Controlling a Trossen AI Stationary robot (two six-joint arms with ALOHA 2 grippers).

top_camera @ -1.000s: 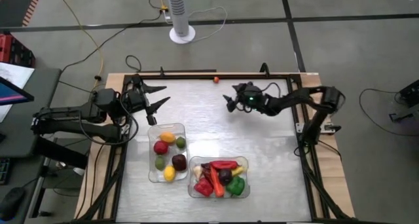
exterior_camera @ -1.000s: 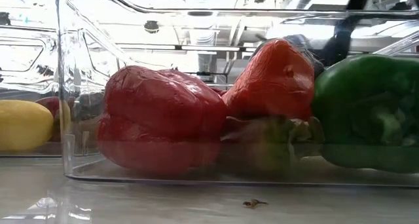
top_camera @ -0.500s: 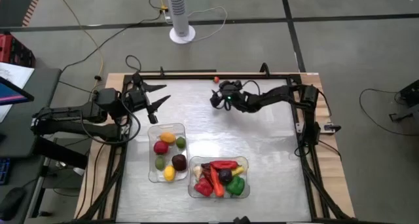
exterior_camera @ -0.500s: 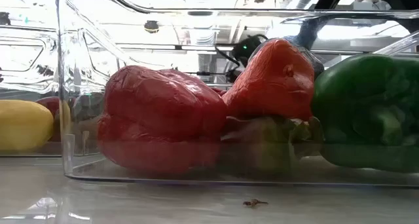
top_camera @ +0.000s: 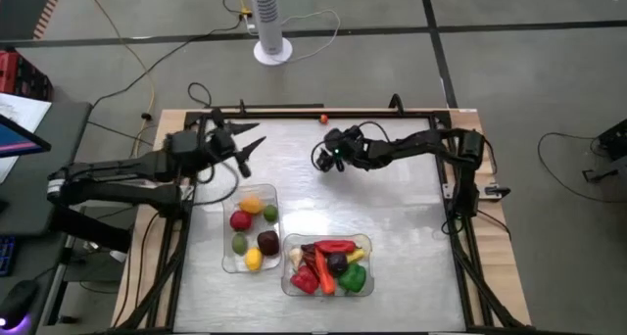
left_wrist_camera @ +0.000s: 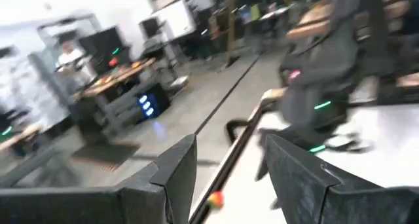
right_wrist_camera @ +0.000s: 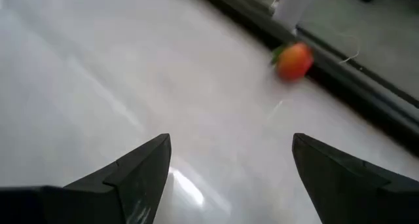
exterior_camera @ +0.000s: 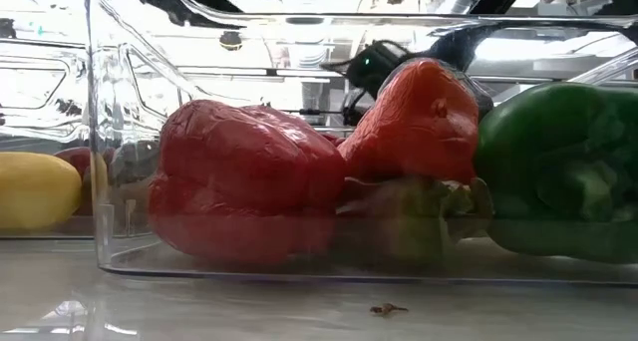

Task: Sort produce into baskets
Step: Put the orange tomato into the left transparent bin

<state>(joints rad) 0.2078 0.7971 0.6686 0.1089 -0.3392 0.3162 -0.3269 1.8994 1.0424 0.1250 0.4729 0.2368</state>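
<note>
A small orange-red piece with a green top (top_camera: 323,118) lies alone against the rail at the table's far edge; it also shows in the right wrist view (right_wrist_camera: 294,60) and the left wrist view (left_wrist_camera: 215,199). My right gripper (top_camera: 317,159) is open and empty, a short way nearer than that piece. My left gripper (top_camera: 253,147) is open and empty, over the table just beyond the left tub (top_camera: 227,245). That tub holds lemons, limes and red and dark rounds. The right tub (top_camera: 290,281) holds red and green peppers (exterior_camera: 249,176).
A dark rail (top_camera: 294,112) runs along the table's far edge. The two tubs stand side by side near the front edge. Bare table top (top_camera: 392,208) lies between the tubs and the arms. A white fan stand (top_camera: 272,49) is on the floor beyond the table.
My right gripper has gone toward the table's left edge, nearer the small orange-red piece. My left gripper has gone a little toward the table's right edge as its arm reached out. The produce and tubs have stayed put.
</note>
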